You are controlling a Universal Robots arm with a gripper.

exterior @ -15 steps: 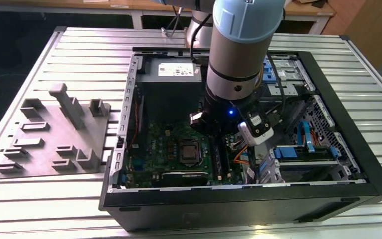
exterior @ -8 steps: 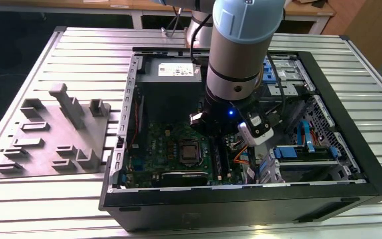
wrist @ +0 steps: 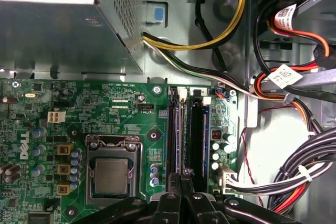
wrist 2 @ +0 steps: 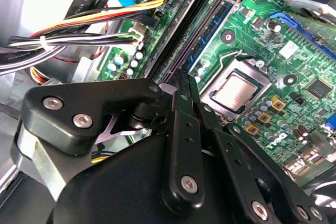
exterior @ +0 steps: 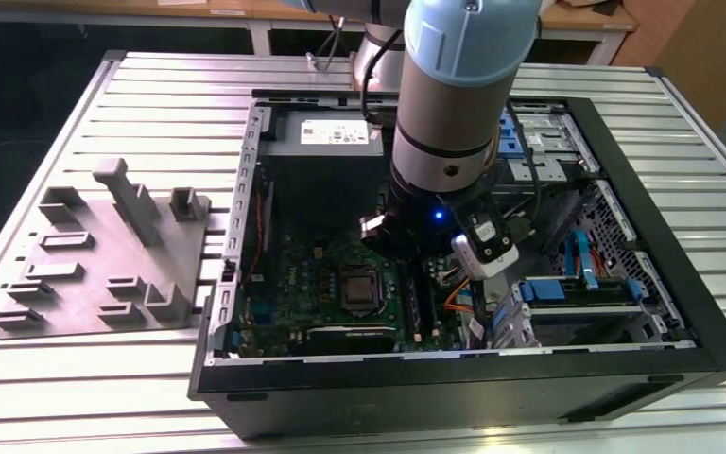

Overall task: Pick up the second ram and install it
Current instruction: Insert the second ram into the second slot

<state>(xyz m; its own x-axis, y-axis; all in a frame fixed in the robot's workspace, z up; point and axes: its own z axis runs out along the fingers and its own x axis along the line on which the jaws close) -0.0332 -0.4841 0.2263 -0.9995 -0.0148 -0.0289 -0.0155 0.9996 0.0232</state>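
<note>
My gripper is shut, its black fingertips pressed together over the near end of the long black memory slots beside the processor socket. In the second wrist view the gripper sits right on the line of one slot. A thin greyish strip runs along that slot under the fingertips. It may be the second ram seen edge-on, but I cannot tell for sure. Nothing shows between the fingers. In the exterior view the arm reaches down into the open computer case.
Bundled cables lie close beside the slots, on the side away from the socket. The metal power supply box stands past the board's far edge. A grey fixture plate sits on the slatted table at the exterior view's left.
</note>
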